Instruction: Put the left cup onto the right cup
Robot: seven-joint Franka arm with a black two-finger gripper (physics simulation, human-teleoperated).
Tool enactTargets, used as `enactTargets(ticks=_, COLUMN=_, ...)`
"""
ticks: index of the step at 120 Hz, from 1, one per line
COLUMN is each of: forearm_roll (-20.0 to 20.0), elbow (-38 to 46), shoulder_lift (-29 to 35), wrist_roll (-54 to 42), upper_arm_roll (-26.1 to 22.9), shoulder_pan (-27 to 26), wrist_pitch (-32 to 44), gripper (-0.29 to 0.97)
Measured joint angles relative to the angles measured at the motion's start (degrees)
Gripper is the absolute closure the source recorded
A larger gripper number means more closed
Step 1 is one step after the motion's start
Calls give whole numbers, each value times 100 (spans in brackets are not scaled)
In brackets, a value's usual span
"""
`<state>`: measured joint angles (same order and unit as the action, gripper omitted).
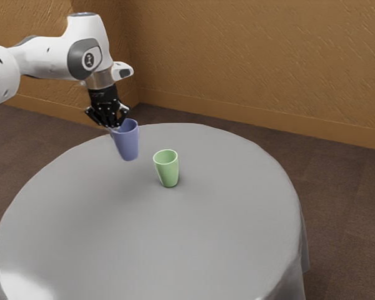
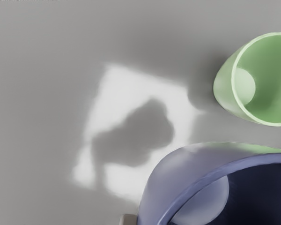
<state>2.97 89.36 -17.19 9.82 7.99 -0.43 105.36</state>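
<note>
My claw (image 1: 117,125) is clamped on the rim of the periwinkle-blue cup (image 1: 127,144), one finger inside the mouth and one outside. The cup hangs tilted from my fingers, clear of the cloth. It sits just beside the green cup (image 1: 166,167), on the side toward the exterior view's left, and a little higher than it. The two cups are not touching.

From my wrist, the blue cup's (image 2: 187,173) open mouth lies right under my hand, with the green cup (image 2: 257,79) close beyond it, standing upright and empty. A dark shadow (image 2: 136,133) falls on the grey tablecloth (image 2: 47,70) next to the green cup.
</note>
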Motion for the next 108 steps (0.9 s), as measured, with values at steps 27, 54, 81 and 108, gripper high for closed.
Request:
enactTargets(ticks=27, forearm_roll=4, elbow=-127, shoulder_lift=-56, wrist_roll=-4, upper_arm_roll=-1, shoulder_pan=-136, wrist_pitch=-43, gripper=79)
enactTargets(ticks=54, forearm_roll=14, elbow=-443, shoulder_lift=-246, wrist_roll=-7, upper_arm_roll=-52, shoulder_pan=-201, wrist_pitch=-127, gripper=79)
enactTargets(ticks=81, forearm_roll=23, elbow=-790, shoulder_lift=-520, wrist_roll=-10, upper_arm_roll=-95, shoulder_pan=-257, wrist_pitch=-189, gripper=79)
enactTargets(ticks=108, forearm_roll=25, elbow=-1138, shoulder_lift=-792, wrist_roll=-23, upper_arm_roll=-106, shoulder_pan=-282, wrist_pitch=-254, gripper=79)
